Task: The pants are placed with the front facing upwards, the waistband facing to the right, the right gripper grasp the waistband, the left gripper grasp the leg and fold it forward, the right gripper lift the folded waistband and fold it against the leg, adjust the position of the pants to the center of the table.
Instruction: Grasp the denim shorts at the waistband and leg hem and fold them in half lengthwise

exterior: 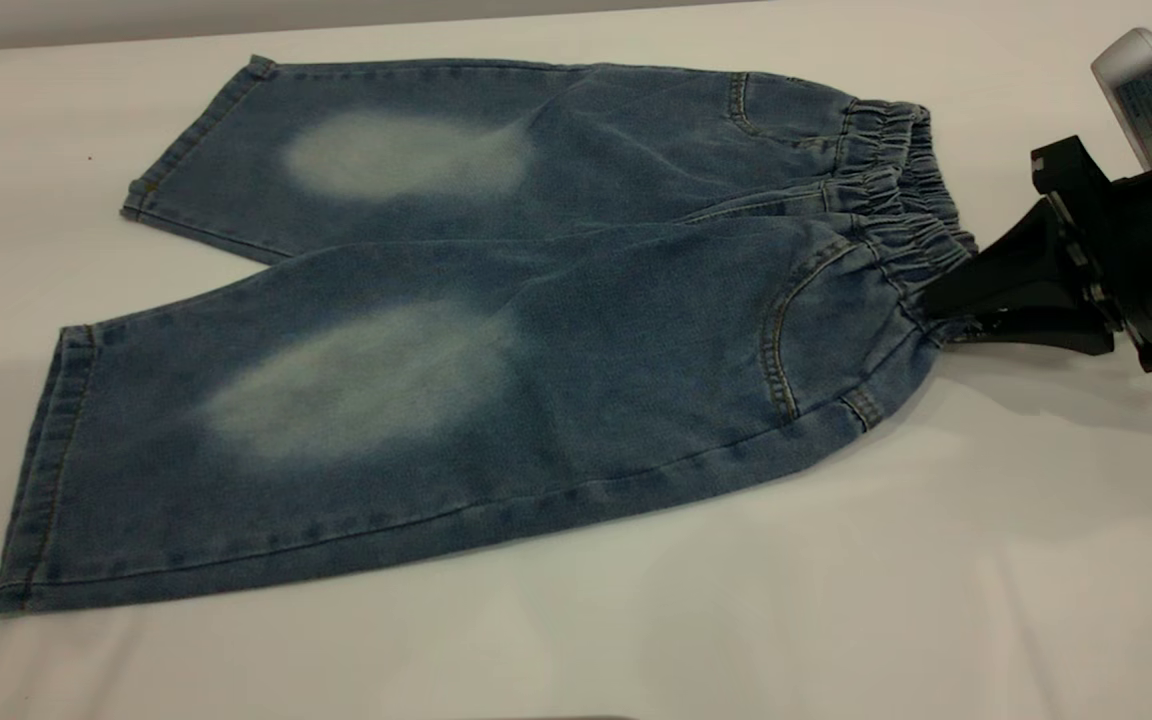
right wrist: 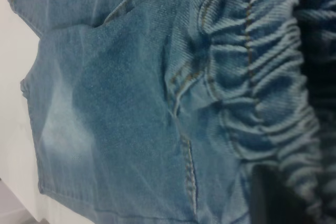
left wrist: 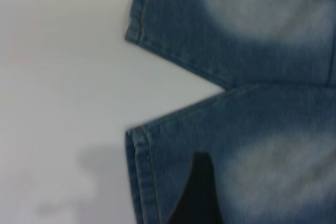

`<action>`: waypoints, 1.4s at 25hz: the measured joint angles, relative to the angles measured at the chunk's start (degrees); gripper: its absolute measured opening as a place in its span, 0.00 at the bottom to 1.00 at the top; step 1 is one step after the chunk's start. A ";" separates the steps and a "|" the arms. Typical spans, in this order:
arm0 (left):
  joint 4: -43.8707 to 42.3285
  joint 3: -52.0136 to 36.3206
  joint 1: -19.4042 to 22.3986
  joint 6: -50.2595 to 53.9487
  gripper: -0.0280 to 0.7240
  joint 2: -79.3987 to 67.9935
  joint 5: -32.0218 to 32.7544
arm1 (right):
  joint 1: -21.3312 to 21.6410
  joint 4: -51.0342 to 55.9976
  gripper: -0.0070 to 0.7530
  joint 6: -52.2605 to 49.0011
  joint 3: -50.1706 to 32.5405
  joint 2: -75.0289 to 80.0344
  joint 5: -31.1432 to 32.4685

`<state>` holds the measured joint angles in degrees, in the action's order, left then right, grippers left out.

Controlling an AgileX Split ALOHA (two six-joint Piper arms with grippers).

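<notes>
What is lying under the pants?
Under the pants only the white table shows, all around their edges. The right hand meets the waistband at the near corner. Anything beneath the cloth itself is covered and cannot be seen.

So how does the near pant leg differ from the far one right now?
The near leg looks wider and reaches further left than the far leg. Its inner edge overlaps the far leg near the crotch. The right gripper meets the waistband at the near leg's end. Both lie flat on the table, each with a pale faded oval.
</notes>
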<state>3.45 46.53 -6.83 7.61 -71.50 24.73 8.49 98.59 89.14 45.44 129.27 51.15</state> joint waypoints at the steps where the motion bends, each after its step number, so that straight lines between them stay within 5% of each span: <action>1: 0.00 0.00 0.00 0.00 0.82 -0.05 0.94 | 0.00 -0.07 0.08 -0.44 0.00 0.00 0.00; 10: -0.56 -3.52 0.00 0.25 0.82 -7.96 13.74 | 0.00 -0.51 0.06 -1.24 0.04 0.00 0.00; 20: -1.04 -15.04 0.00 2.80 0.82 -15.33 3.53 | 0.00 -1.17 0.06 -1.35 0.11 0.00 0.28; 35: -1.26 -15.23 0.00 1.92 0.82 -33.79 -9.77 | 0.00 -1.35 0.06 -1.35 0.11 0.00 0.32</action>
<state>2.19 31.31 -6.83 9.53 -105.29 14.96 8.49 97.24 87.79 45.55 129.27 51.48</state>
